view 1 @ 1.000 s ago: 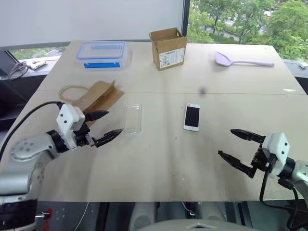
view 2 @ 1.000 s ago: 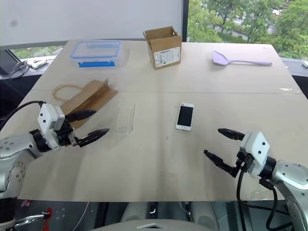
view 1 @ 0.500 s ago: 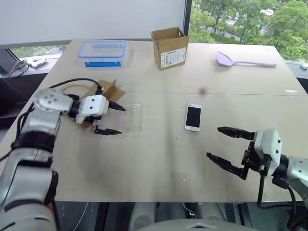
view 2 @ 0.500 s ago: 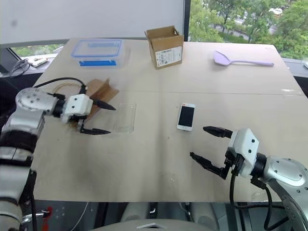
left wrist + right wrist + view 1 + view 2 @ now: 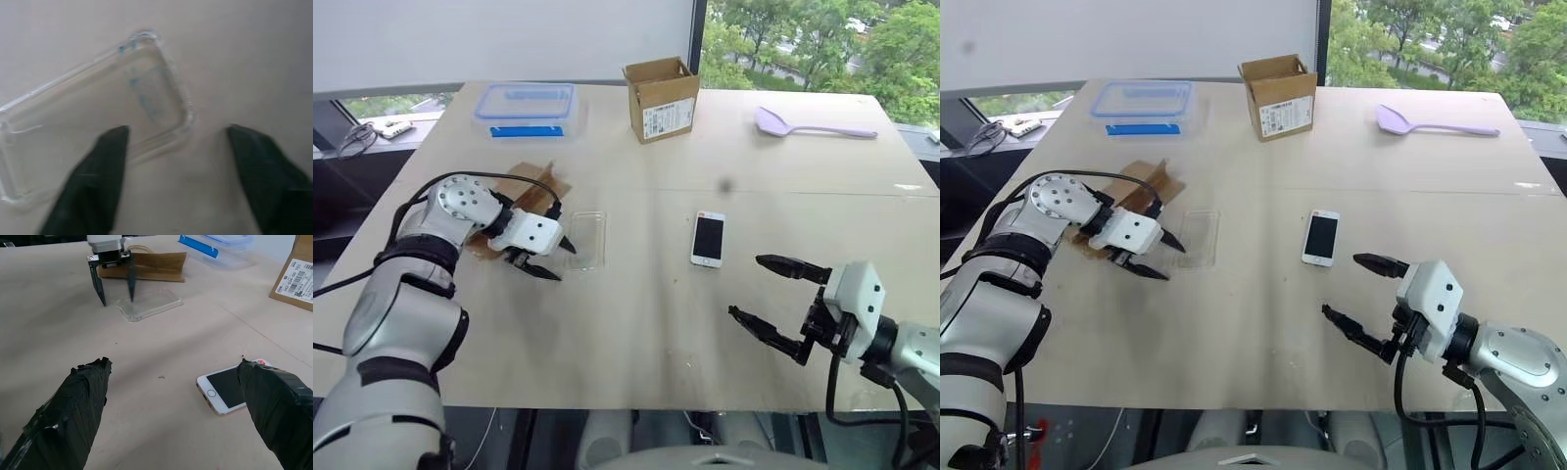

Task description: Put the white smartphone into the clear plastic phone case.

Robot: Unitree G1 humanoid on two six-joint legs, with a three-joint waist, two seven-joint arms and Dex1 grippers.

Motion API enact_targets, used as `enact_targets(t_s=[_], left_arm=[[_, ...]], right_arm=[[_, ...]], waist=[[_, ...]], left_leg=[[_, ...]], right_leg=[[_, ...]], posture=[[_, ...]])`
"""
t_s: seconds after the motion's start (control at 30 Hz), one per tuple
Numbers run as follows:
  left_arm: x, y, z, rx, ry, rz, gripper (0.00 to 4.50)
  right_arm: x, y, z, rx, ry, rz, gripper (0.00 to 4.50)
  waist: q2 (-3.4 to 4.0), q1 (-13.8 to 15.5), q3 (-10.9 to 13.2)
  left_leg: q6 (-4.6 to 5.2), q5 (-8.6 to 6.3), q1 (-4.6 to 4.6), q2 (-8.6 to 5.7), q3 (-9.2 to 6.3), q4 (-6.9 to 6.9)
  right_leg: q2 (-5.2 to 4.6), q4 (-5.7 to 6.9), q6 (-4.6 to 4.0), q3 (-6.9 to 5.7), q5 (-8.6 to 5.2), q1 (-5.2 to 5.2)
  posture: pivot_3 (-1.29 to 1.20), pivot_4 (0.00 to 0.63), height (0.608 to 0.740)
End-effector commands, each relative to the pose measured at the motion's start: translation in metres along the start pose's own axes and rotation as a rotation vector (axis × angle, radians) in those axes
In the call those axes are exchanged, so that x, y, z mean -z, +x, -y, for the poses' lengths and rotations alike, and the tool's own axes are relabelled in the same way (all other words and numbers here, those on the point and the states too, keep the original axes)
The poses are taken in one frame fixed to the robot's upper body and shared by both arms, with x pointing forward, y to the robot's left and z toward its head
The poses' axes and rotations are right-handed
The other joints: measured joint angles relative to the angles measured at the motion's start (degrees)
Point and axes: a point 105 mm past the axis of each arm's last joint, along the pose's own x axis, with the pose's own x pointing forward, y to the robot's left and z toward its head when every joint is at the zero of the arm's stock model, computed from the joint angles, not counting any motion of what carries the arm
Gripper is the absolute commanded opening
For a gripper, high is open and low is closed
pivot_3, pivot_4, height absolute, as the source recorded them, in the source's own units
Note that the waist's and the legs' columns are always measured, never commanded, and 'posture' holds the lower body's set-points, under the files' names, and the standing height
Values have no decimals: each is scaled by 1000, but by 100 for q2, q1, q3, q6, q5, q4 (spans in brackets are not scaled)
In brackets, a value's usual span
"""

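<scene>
**Left fingers straddling the case's near end, phone lying apart**

Clear plastic phone case [image 5: 584, 240] flat on the table [image 5: 636, 323], open side up, lying lengthwise away from the robot. Left gripper [image 5: 551, 259] tilted steeply down at its near left corner, fingers spread: one fingertip [image 5: 131, 297] over the case's near end, just inside the rim, the other fingertip [image 5: 103, 302] on bare table just outside the edge. Impossible to tell whether either tip actually touches plastic or wood. No grip on the case visible; from the left wrist, one dark finger [image 5: 93, 181] overlapping the shell, the other well clear to its side, with the case's rounded corner between them.

White smartphone [image 5: 707, 239] screen up, well to the right of those fingers, parallel with the case and apart from it. Right gripper [image 5: 771, 294] nearer the robot than the phone, pointing roughly level toward it, fingers spread wide and holding nothing; phone just beyond one right fingertip [image 5: 274, 396] in the right wrist view.

Behind the left fingers, a flattened brown paper bag [image 5: 524, 191] with looped handle. Farther back, a clear box with blue lid [image 5: 527, 106], an open cardboard box [image 5: 660, 86], and a lilac spoon [image 5: 811, 124] far right.
</scene>
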Motion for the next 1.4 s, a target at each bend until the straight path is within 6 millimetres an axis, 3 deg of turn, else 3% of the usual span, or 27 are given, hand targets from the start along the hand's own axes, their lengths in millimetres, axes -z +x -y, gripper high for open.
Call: enact_targets(t_s=[0.03, 0.07, 0.13, 0.27, 0.4, 0.53, 0.73, 0.93, 1.03, 1.07, 1.2, 1.23, 1.3, 1.4], left_arm=[[-1, 8, 1, 19, -73, 36, 1154], [-6, 9, -3, 3, -95, 68, 655], [-15, 8, -10, -20, -144, 131, 94], [-32, 5, -13, -3, -196, 217, 94], [-63, 3, -13, 59, -250, 325, 94], [-87, 9, -14, 121, -328, 331, 94], [-126, 43, -27, 110, -575, 322, 94], [-145, 87, -38, 39, -668, 285, 94], [-149, 90, -38, 12, -680, 310, 879], [-152, 87, -40, -11, -684, 344, 1339], [-151, 64, -41, -87, -654, 412, 3140], [-152, 52, -38, -82, -636, 456, 3398], [-146, 33, -25, -79, -534, 494, 3398], [-134, 27, -16, -87, -476, 486, 3398]], right_arm=[[-10, 1, -6, -13, -42, 20, 4500], [-10, 1, -6, -13, -41, 21, 4500], [-10, 2, -7, -15, -41, 23, 4500], [-10, 5, -9, -17, -41, 28, 4500], [-11, 5, -9, -13, -44, 30, 4500], [-11, 5, -8, -3, -45, 30, 4500], [-7, 7, -7, 14, -58, -12, 4500], [-6, 9, -4, 19, -59, -30, 4500], [-7, 9, -5, 20, -61, -29, 4500], [-7, 9, -6, 21, -60, -29, 4500], [-8, 7, -7, 28, -58, -30, 4500], [-7, 7, -7, 29, -54, -29, 4500], [-6, 6, -8, 33, -42, -20, 4500], [-6, 7, -6, 38, -26, -6, 4500]], waist=[[-1, 7, 0], [-1, 0, 0], [-2, -27, 1], [-17, -57, 9], [-18, -68, 12], [-18, -53, 12], [-18, -51, 12], [-20, -73, 13], [-19, -92, 13], [-20, -93, 13], [-20, -82, 13], [-19, -88, 13], [-19, -108, 14], [-16, -94, 13]], left_leg=[[0, 0, 15, 1, -3, 0], [0, 0, 15, 2, -3, 0], [0, 0, 15, 1, 1, 2], [0, 0, 5, 1, 1, 4], [0, -1, 0, 1, -3, 0], [0, 0, -1, 1, -4, -1], [0, 0, -1, -1, -9, 3], [0, 0, 3, -1, -12, 2], [0, 0, 7, 0, -14, -1], [0, 0, 9, 0, -13, -3], [0, 0, 8, 1, -14, -3], [0, 0, 9, 0, -13, -3], [0, -1, 9, 1, -12, -3], [-1, -1, 12, 1, -10, -8]], right_leg=[[0, 1, 1, -2, -3, 14], [0, 1, 1, -2, -3, 13], [-3, 1, 1, 2, -2, 14], [-4, -1, -6, 3, 3, 11], [0, -2, -8, 1, 8, 6], [1, -3, 9, 0, -2, 6], [1, -1, 12, -2, -8, 9], [9, 1, 21, 0, -4, 8], [14, 2, 21, 3, -3, 8], [14, 2, 20, 4, -3, 8], [12, 2, 17, 3, -5, 8], [12, 1, 13, 4, -8, 8], [10, 1, 11, 5, -7, 9], [8, 0, -4, 5, 0, 8]], posture=[[0, 150, 740], [0, 150, 740], [0, 150, 740], [0, 150, 740], [0, 150, 740], [0, 150, 740], [0, 150, 740], [0, 150, 740], [0, 150, 740], [0, 150, 740], [0, 150, 740], [0, 150, 740], [0, 150, 740], [0, 150, 740]])
